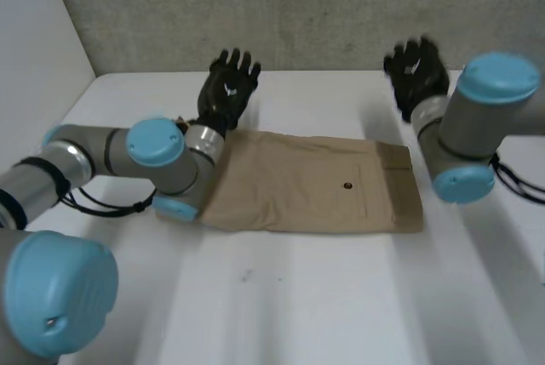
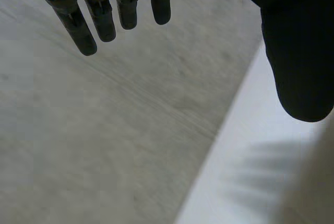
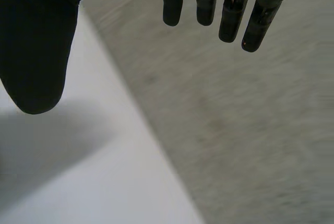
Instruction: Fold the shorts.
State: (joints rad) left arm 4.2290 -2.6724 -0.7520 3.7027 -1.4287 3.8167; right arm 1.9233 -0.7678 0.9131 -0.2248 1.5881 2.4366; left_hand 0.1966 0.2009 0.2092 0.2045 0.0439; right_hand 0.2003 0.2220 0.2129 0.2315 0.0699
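Observation:
Tan shorts (image 1: 315, 182) lie flat on the white table (image 1: 281, 297), folded lengthwise, waistband to the right, a dark button on the pocket. My left hand (image 1: 226, 88) hovers above the table just beyond the shorts' far left corner, fingers straight and spread, holding nothing. In the left wrist view its fingers (image 2: 99, 15) and thumb (image 2: 297, 51) hang straight over the table's far edge. My right hand (image 1: 415, 71) is raised beyond the waistband's far right corner, open and empty. Its fingers (image 3: 219, 4) and thumb (image 3: 36, 41) are straight too.
A grey wall (image 1: 298, 8) rises right behind the table's far edge, close to both hands. A white side panel (image 1: 34, 50) stands at the left. My left forearm (image 1: 179, 161) is raised beside the shorts' left end.

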